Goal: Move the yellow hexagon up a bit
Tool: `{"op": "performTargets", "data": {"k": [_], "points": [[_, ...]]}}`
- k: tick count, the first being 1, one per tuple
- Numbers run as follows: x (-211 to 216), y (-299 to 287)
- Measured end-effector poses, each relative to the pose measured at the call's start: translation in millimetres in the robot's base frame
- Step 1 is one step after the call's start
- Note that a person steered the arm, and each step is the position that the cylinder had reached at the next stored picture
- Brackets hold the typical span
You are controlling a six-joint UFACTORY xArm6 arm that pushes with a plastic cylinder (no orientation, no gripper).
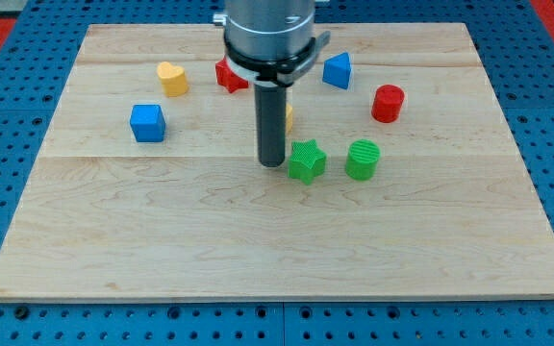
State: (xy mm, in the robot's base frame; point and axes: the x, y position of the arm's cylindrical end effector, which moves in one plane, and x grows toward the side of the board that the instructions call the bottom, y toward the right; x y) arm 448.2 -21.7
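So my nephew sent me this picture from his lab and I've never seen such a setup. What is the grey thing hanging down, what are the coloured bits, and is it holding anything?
The grey cylinder is the end of a robot arm. It has no grasping tool, only a dark rod. My tip slides on the wooden board and pushes blocks; it holds nothing. There is one camera, looking at the board from the front and above.

On the board lie a yellow heart, a blue cube, a red star partly behind the arm, a blue block, a red cylinder, a green star and a green cylinder. A yellow block, mostly hidden behind the rod, is probably the yellow hexagon to be moved. My tip is just left of the green star.
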Motion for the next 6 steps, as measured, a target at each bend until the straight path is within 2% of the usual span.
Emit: {"op": "performTargets", "data": {"k": [1, 2, 4, 6], "points": [[8.2, -45.5], [-6.0, -52.6], [-34.8, 2.9], [-84.8, 3.5]]}}
